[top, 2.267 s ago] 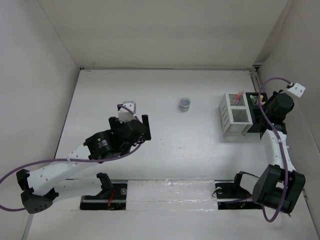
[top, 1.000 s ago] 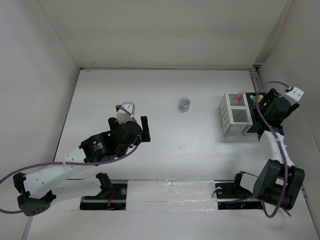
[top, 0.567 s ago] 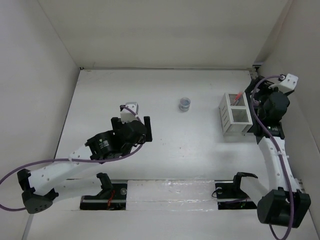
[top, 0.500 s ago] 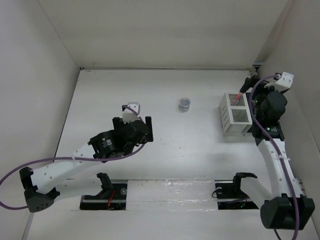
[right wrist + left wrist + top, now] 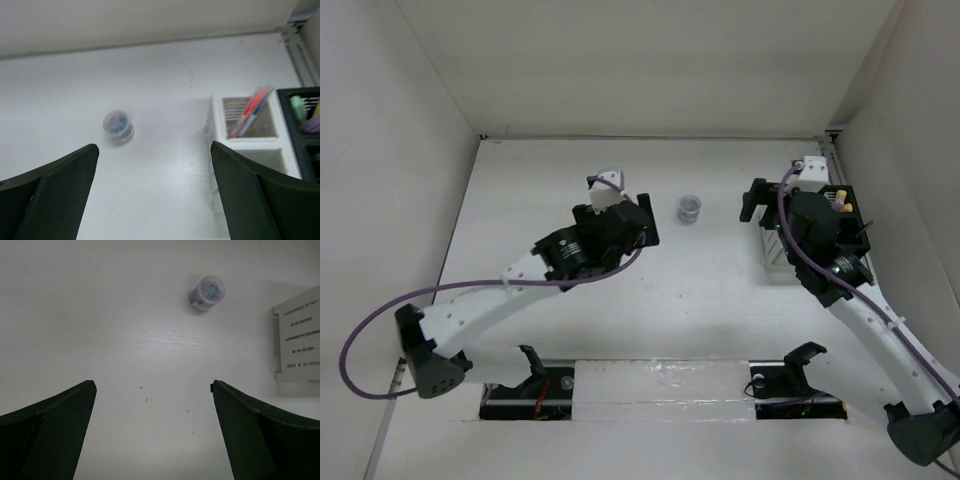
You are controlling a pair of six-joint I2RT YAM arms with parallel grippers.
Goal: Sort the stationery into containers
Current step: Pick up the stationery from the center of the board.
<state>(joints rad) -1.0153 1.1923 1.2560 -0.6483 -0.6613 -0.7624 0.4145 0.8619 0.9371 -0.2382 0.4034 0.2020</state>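
A small clear round tub with colourful bits inside stands alone at mid table. My left gripper [image 5: 642, 222] hovers just left of it, open and empty; that gripper [image 5: 152, 385] has bare table between its fingers. My right gripper [image 5: 760, 205] is open and empty over the white container's left side, right of the tub. The white container [image 5: 245, 142] holds a red pen and a blue pen. The black container [image 5: 305, 130] beside it holds a green highlighter [image 5: 298, 107] and a purple one.
The right arm covers most of the white container [image 5: 772, 245] from above. The black container [image 5: 855, 215] sits against the right wall with highlighter tips [image 5: 838, 200] sticking up. White walls enclose the table on three sides.
The left arm swung up and right, closer to the tub. The right arm drew back from the black container and moved left over the white one, jaws opening wider.
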